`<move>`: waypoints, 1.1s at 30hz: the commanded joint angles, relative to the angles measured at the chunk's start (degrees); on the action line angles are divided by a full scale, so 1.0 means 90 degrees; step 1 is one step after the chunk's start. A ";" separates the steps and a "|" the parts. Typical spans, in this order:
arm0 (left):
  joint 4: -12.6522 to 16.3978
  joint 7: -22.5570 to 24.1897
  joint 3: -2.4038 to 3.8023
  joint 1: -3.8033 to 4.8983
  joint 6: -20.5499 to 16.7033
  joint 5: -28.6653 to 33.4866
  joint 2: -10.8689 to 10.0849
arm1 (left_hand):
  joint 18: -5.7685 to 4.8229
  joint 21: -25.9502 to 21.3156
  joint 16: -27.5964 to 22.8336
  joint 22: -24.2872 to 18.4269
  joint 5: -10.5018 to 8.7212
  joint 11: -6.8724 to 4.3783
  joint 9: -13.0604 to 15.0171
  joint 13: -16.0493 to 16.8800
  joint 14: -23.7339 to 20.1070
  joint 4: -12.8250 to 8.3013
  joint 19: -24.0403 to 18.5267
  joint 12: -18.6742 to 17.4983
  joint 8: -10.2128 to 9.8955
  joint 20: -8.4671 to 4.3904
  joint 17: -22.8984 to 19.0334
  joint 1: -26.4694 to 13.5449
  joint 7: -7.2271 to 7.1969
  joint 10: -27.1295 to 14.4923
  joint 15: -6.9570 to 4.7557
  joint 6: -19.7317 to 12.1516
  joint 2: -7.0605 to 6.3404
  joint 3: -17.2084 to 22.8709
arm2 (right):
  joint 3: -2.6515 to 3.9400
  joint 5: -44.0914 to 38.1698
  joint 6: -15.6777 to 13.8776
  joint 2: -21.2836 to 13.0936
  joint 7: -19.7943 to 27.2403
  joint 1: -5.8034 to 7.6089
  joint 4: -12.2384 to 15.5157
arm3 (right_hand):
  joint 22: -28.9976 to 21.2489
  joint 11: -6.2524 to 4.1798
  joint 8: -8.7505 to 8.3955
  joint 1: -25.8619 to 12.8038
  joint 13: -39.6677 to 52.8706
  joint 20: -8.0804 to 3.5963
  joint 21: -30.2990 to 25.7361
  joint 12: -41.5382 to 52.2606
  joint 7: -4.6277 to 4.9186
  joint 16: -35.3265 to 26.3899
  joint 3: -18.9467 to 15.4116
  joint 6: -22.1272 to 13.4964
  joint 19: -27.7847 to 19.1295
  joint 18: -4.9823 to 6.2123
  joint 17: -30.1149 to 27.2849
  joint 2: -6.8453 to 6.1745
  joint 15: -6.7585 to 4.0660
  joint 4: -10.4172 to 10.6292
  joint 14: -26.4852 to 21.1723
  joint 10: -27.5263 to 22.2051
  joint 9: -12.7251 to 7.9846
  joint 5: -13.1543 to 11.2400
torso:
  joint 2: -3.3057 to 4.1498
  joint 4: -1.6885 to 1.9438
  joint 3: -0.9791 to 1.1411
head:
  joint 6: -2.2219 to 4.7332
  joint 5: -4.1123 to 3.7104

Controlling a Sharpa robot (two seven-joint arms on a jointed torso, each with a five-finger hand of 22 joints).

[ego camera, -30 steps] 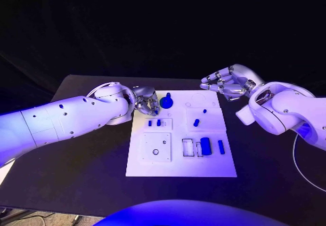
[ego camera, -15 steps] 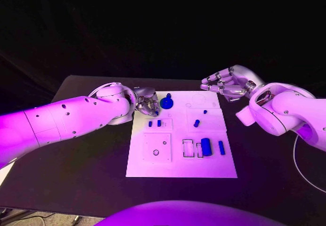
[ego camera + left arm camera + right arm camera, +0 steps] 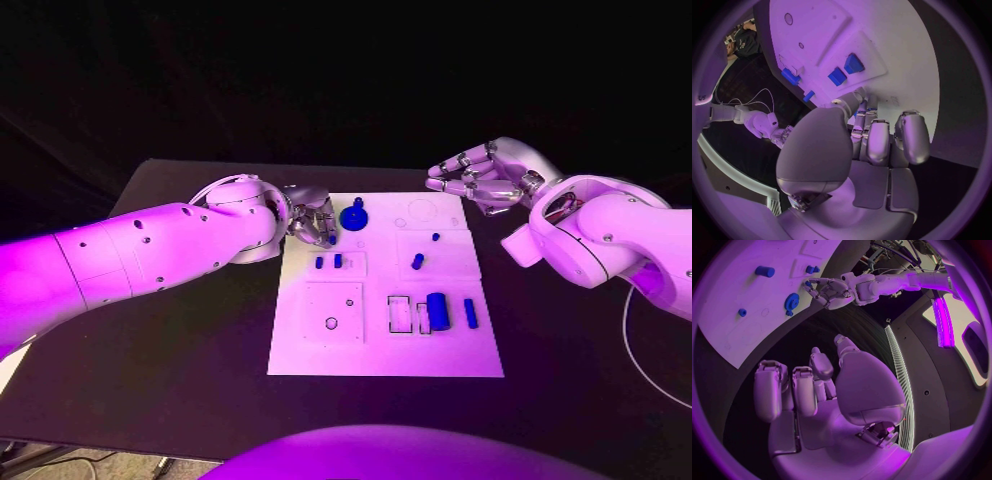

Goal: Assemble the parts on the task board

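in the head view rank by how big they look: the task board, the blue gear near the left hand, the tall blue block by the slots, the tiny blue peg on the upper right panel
1. task board
2. blue gear
3. tall blue block, close to the gear, so that order is unsure
4. tiny blue peg

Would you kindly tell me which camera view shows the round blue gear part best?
The head view: the round blue gear part sits unobstructed on the white task board. The right wrist view shows it slightly larger, but obliquely; in the left wrist view I cannot make it out.
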 commanded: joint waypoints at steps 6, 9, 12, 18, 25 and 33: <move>-0.0013 -0.0097 0.0002 0.0000 0.0123 -0.0031 0.0008 | -0.0032 -0.0085 0.0010 0.0018 -0.0014 0.0061 -0.0031 -0.0029 0.0128 -0.0024 -0.0010 -0.0053 -0.0135 0.0078 -0.0047 -0.0127 0.0059 -0.0179 0.0083 -0.0271 -0.0065 0.0065 | 0.0001 -0.0058 0.0080 0.0002 0.0013 -0.0004 0.0010 | 0.0007 -0.0015 0.0021 0.0005 0.0008 -0.0003 -0.0039 0.0034 -0.0008 -0.0025 -0.0023 0.0046 -0.0025 0.0021 0.1028 0.0082 -0.0039 0.0003 0.0511 0.0005 0.0006 0.0038 | 0.0000 0.0001 0.0002 | 0.0001 -0.0005; -0.0013 -0.0094 0.0001 0.0000 0.0084 -0.0029 0.0008 | -0.0024 -0.0122 0.0006 -0.0008 -0.0015 0.0083 -0.0032 -0.0034 0.0121 -0.0035 -0.0024 -0.0055 -0.0138 0.0093 -0.0071 -0.0145 0.0086 -0.0228 0.0099 -0.0337 -0.0094 0.0073 | 0.0001 -0.0058 0.0073 0.0002 0.0013 -0.0004 0.0008 | 0.0007 -0.0015 0.0021 0.0005 0.0008 -0.0003 -0.0039 0.0034 -0.0008 -0.0025 -0.0023 0.0046 -0.0025 0.0021 0.1028 0.0082 -0.0039 0.0003 0.0511 0.0005 0.0006 0.0038 | 0.0000 0.0000 0.0003 | 0.0002 -0.0005; -0.0012 -0.0099 0.0001 0.0000 0.0038 -0.0028 0.0006 | -0.0016 -0.0165 0.0000 -0.0038 -0.0018 0.0119 -0.0034 -0.0040 0.0111 -0.0041 -0.0040 -0.0056 -0.0140 0.0116 -0.0103 -0.0182 0.0132 -0.0300 0.0129 -0.0437 -0.0143 0.0066 | 0.0001 -0.0074 0.0050 0.0002 0.0002 -0.0004 0.0006 | -0.0008 -0.0015 0.0022 0.0004 -0.0005 -0.0004 -0.0047 0.0017 -0.0009 -0.0034 -0.0033 0.0048 -0.0030 0.0024 0.1015 0.0081 -0.0039 0.0005 0.0508 -0.0004 0.0006 0.0041 | 0.0000 -0.0001 0.0000 | 0.0006 -0.0006; -0.0022 -0.0120 0.0001 0.0000 -0.0039 -0.0027 -0.0008 | 0.0002 -0.0258 0.0001 -0.0104 -0.0019 0.0190 -0.0038 -0.0042 0.0096 -0.0056 -0.0071 -0.0053 -0.0143 0.0169 -0.0153 -0.0226 0.0221 -0.0435 0.0185 -0.0736 -0.0207 0.0042 | 0.0001 -0.0156 0.0089 -0.0003 -0.0113 -0.0004 -0.0035 | -0.0291 -0.0014 0.0017 0.0022 -0.0340 -0.0006 -0.0202 -0.0441 -0.0007 -0.0213 -0.0078 0.0037 -0.0154 0.0080 0.0775 0.0072 -0.0040 0.0008 0.0442 -0.0277 0.0002 0.0050 | -0.0002 -0.0001 -0.0003 | 0.0019 -0.0007; 0.0045 0.0209 0.0004 0.0001 -0.0596 0.0472 -0.0183 | 0.0075 -0.0563 0.0044 -0.0343 -0.0004 0.0195 0.0025 -0.0027 0.0080 -0.0185 -0.0184 -0.0002 0.0009 0.0201 -0.0090 -0.0006 0.0218 -0.0452 0.0193 -0.0539 -0.0055 0.0225 | 0.0001 -0.1131 0.0681 -0.0004 -0.0561 -0.0003 -0.0291 | -0.0983 0.0013 0.0026 0.0971 -0.2846 -0.0045 -0.0642 -0.3747 0.0031 -0.0660 0.0558 0.0113 -0.0425 0.0204 0.0270 0.0162 -0.0041 -0.0442 0.0313 -0.1961 0.0002 -0.0261 | -0.0001 0.0002 -0.0012 | 0.0061 -0.0032; 0.0270 0.2123 -0.0001 0.0007 -0.2119 0.4679 -0.0608 | 0.0453 -0.2420 -0.1138 -0.1747 -0.0007 0.0183 0.0012 -0.0001 -0.0795 -0.0495 -0.1127 0.0151 0.0118 0.0159 -0.2044 0.0218 0.0231 -0.0295 0.0167 -0.0326 0.0097 0.0766 | 0.0001 -0.3699 0.1284 0.0056 -0.0886 -0.0034 -0.0547 | -0.1025 0.0081 0.0047 0.1284 -0.5182 0.0043 -0.0696 -0.5674 -0.0056 -0.0795 0.1687 0.0602 -0.0351 0.0202 0.0122 -0.0307 -0.0010 -0.0819 0.0337 -0.1638 0.0004 -0.0893 | -0.0007 0.0005 -0.0002 | 0.0146 -0.0083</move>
